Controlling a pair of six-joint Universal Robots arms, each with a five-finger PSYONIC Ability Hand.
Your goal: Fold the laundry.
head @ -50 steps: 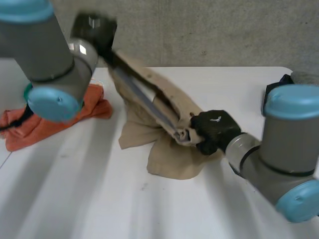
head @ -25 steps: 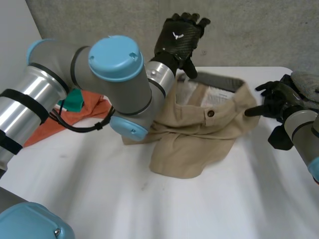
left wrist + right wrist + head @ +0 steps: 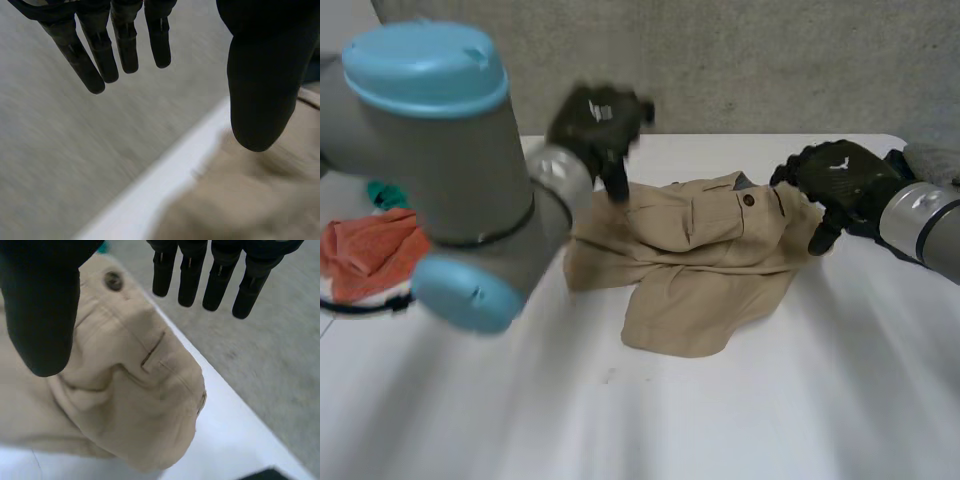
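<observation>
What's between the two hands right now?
In the head view, the tan garment, with its button showing, lies on the table between the left hand and the right hand.

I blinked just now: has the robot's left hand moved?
Yes. The left hand has dropped from against the wall to the table's far edge, beside the shorts.

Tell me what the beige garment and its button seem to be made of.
The garment looks like matte woven cotton, perhaps twill: it creases softly and shows stitched seams. The button may be dark plastic, slightly shiny.
</observation>
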